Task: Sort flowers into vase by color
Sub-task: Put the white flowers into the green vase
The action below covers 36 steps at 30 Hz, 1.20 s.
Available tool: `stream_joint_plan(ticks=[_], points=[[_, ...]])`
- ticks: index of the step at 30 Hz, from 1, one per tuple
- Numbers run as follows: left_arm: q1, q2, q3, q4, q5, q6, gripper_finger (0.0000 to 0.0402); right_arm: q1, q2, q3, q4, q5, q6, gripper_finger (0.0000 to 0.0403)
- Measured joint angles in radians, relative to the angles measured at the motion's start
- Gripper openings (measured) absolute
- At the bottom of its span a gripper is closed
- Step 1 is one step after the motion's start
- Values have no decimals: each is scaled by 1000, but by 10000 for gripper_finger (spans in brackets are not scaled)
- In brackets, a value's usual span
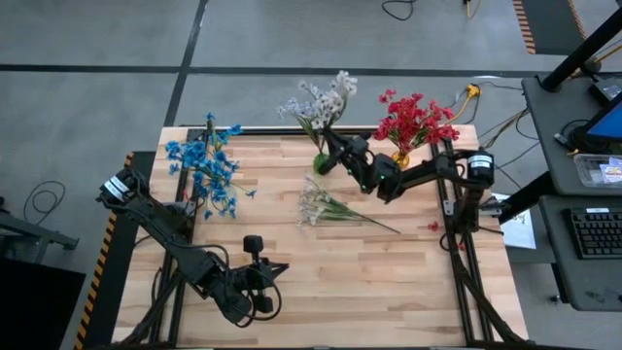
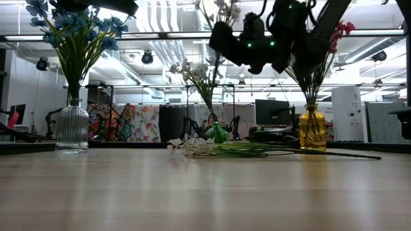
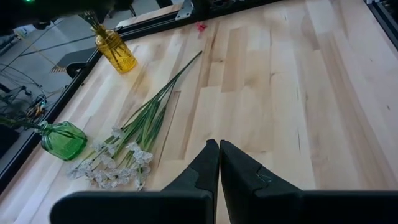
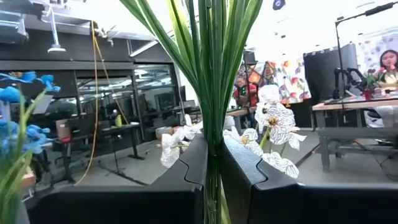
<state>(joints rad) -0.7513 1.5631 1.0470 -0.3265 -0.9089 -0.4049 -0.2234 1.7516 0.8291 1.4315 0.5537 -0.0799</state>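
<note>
A white spray stands upright in the green vase at the table's far edge. My right gripper is shut on its stems well above the vase. A second white bunch lies flat mid-table with its stems pointing toward the right. The blue flowers stand in a clear ribbed vase. The red flowers stand in a yellow vase. My left gripper is shut and hovers over the near-left part of the table. My right gripper pinches the bundle of green stems of the white spray between its two fingers. The fingers come level from the table's right side and lie across the stems. The spray stands upright, with its lower end in the green vase.
A small red petal lies on the table near the right edge. The green and yellow vases stand near the far edge, the clear one by the left edge. Bare wood lies between my left gripper and the lying white bunch. Beyond the table on the right is a desk with a keyboard.
</note>
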Motion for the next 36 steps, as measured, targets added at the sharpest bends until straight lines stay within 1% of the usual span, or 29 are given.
stream_joint_plan(ticks=[4, 6, 8, 13, 17, 21, 36], points=[[1, 0, 0, -6, 0, 0, 0, -19, 34, 23, 9, 4, -39, 22], [1, 0, 0, -6, -1, 0, 0, -27, 53, 36, 10, 37, -63, 22], [1, 0, 0, -6, -1, 0, 0, -38, 72, 51, 11, 57, -66, 22], [1, 0, 0, -8, -1, 0, 0, -57, 117, 81, 10, 68, -64, 22], [1, 0, 0, -14, -1, 0, 0, -57, 124, 81, 17, 102, -70, 22], [1, 0, 0, -15, -1, 0, 0, -57, 124, 76, 14, 104, -97, 22], [1, 0, 0, -15, -1, 0, 0, -61, 124, 67, -5, 104, -87, 23]])
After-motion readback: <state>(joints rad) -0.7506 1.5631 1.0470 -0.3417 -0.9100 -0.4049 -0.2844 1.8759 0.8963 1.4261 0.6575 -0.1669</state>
